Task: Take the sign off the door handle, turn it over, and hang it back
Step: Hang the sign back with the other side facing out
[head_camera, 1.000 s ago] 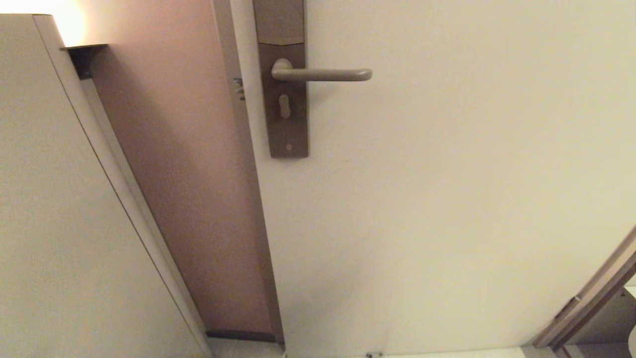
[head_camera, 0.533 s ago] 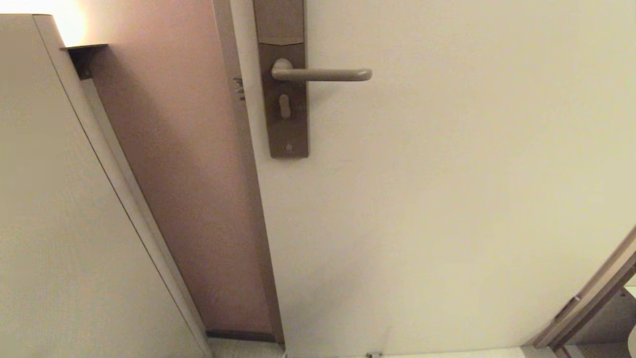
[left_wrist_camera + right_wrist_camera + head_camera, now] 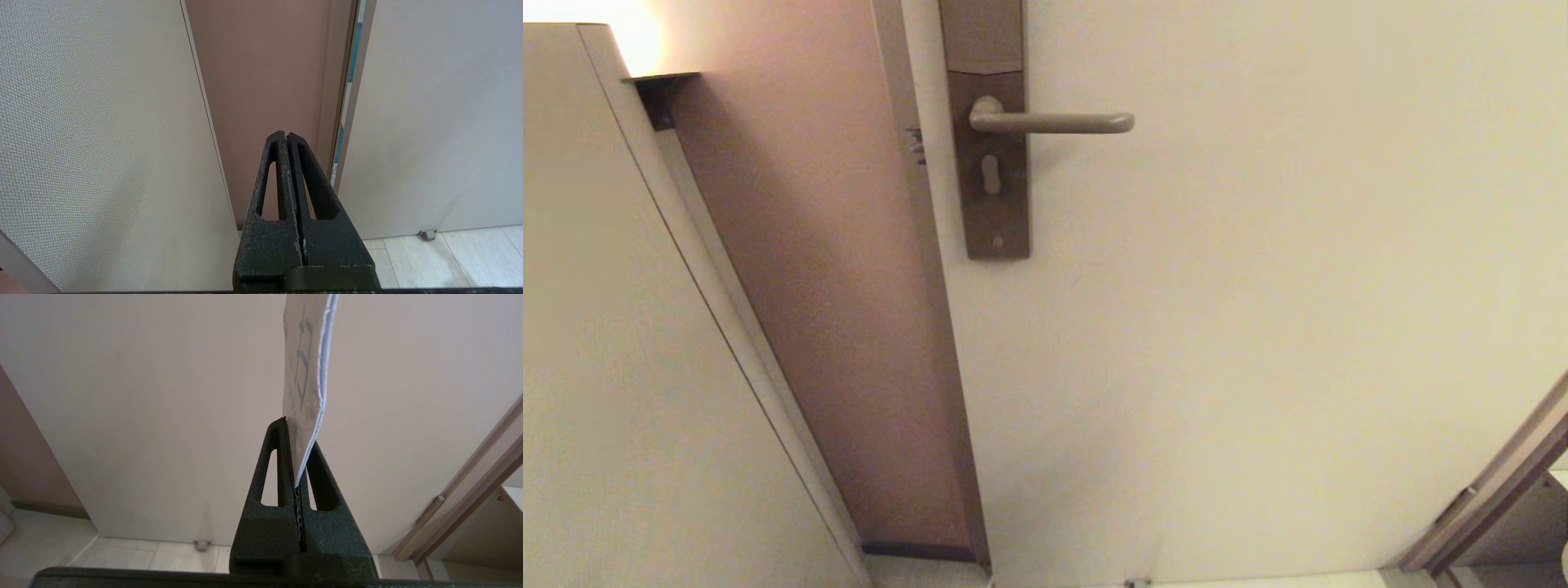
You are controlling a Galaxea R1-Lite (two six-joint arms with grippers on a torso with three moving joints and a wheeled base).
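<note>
The door handle (image 3: 1054,122), a slim taupe lever on a tall brown backplate (image 3: 996,212), has nothing hanging on it in the head view. Neither arm shows there. In the right wrist view my right gripper (image 3: 296,433) is shut on the lower end of the sign (image 3: 304,375). The sign stands nearly edge-on above the fingers, showing a pale face with dark print and a white-blue edge, in front of the door. My left gripper (image 3: 287,134) is shut with nothing in it, low down facing the gap beside the door.
The cream door (image 3: 1258,327) fills most of the head view. A pinkish wall strip (image 3: 809,245) and a pale panel (image 3: 605,367) lie to its left. A small door stop (image 3: 201,544) sits on the tiled floor. Another door frame (image 3: 1503,482) stands at lower right.
</note>
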